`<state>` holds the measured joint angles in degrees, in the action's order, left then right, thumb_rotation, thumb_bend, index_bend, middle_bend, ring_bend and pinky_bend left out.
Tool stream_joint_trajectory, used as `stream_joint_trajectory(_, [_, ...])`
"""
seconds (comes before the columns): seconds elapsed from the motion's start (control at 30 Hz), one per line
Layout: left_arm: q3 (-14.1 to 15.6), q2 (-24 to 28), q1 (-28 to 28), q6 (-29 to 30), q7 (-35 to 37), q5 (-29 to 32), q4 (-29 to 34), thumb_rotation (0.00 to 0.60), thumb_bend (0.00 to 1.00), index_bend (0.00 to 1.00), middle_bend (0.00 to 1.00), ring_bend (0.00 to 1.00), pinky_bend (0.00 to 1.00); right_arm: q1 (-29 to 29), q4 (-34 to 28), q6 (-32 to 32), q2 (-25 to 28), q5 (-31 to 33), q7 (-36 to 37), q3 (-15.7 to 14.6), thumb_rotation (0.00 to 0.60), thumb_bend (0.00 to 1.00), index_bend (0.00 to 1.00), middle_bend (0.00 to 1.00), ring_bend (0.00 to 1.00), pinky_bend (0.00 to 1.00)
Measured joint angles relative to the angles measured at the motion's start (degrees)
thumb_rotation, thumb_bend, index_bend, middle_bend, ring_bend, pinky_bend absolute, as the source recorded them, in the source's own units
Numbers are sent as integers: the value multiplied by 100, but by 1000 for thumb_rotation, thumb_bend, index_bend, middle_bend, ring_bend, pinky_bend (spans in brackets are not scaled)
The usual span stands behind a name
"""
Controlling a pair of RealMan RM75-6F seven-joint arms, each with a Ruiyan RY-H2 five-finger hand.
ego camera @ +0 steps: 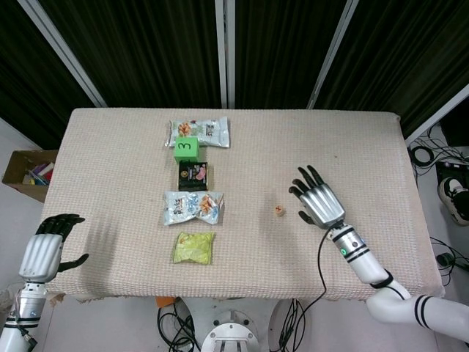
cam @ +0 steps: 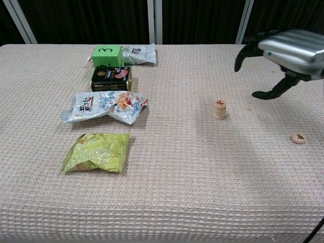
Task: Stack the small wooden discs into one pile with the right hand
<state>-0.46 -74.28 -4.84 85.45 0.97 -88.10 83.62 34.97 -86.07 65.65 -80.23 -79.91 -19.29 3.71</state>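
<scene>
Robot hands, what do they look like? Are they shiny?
Yes! The right hand has a shiny silver back and black fingers. Its arm is white with black rings, a small green light near the wrist, and a black cable running along it. The left hand looks the same: silver back, black fingers.

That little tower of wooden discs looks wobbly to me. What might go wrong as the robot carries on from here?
The small pile of round wooden discs is narrow, stands free on the soft woven tablecloth, and may topple if nudged.

One loose wooden disc lies apart, toward the table's right side. The silver right hand, open and raised, must fetch it; lowering it onto the pile off-centre could knock the pile over.

The disc is flat and low on the cloth, so the fingers might slip off it.
</scene>
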Motion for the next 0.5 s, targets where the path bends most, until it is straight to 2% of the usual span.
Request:
stream_joint_trajectory(0.1, [0, -15, -18, 8, -7, -45, -1, 600, 86, 252, 222, 169, 184, -403, -223, 316, 281, -130, 179, -244, 600, 179, 407, 294, 0, 0])
stream_joint_trajectory(0.27, [1, -29, -32, 25, -38, -82, 34, 600, 85, 252, 222, 170, 184, -818, -179, 372, 413, -337, 333, -760, 600, 181, 420, 287, 0, 0])
stream_joint_trajectory(0.5, [7, -11, -41, 51, -128, -128, 117, 600, 86, 252, 222, 169, 184, -1044, 511, 301, 179, -392, 574, -868, 600, 219, 423, 285, 0, 0])
